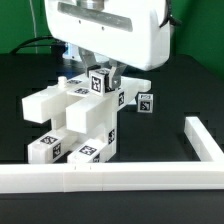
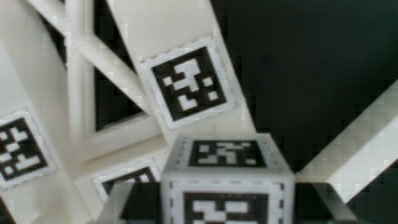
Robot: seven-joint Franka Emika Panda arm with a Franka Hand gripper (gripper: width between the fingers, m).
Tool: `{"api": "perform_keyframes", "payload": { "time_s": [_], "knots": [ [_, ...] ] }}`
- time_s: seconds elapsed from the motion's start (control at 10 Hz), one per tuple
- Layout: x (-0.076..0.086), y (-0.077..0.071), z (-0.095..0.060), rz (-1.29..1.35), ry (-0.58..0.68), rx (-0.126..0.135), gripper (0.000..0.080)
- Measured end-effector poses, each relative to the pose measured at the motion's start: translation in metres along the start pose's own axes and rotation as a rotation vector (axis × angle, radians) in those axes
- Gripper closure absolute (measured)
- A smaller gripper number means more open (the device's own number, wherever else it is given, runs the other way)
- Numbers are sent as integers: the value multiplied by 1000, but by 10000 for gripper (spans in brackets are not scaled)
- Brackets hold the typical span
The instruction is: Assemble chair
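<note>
Black table [image 1: 165, 140], white rail [image 1: 110, 178] beside the half-built chair [image 1: 75, 120]; above the chair, the gripper [image 1: 104, 78], nearly closed, pinches a tagged white block [image 2: 222, 160].

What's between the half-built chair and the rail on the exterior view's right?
In the exterior view, one small tagged block, on otherwise bare black table.

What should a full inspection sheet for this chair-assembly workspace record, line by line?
Surface: black table.
Job's things: part-built white chair lying on the table; tagged white block held over it; another tagged piece to the exterior view's right, cannot tell whether it is joined.
Clutter: long white L-shaped rail along the near side.
Grippers: gripper shut on the tagged white block.
Cables: what looks like a dark cable behind the table.
Surroundings: green backdrop.
</note>
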State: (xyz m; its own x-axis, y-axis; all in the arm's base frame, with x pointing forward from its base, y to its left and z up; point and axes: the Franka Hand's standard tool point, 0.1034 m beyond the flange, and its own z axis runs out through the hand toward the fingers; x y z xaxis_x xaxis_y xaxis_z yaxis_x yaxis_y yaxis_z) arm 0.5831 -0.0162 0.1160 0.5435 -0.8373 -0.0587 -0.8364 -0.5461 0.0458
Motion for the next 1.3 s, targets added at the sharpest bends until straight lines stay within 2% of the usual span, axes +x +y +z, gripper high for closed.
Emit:
{"api": "perform_keyframes", "payload": {
  "time_s": [0.1, 0.7, 0.9, 1.1, 1.2, 1.3],
  "knots": [
    [0, 0, 0, 134, -10, 28, 512],
    [-3, -7, 0, 646, -45, 74, 512],
    [-4, -9, 0, 775, -59, 78, 512],
    [-4, -8, 1, 769, -58, 77, 512],
    [-4, -8, 1, 734, -57, 77, 315],
    [-5, -9, 1, 704, -57, 76, 205]
  ]
}}
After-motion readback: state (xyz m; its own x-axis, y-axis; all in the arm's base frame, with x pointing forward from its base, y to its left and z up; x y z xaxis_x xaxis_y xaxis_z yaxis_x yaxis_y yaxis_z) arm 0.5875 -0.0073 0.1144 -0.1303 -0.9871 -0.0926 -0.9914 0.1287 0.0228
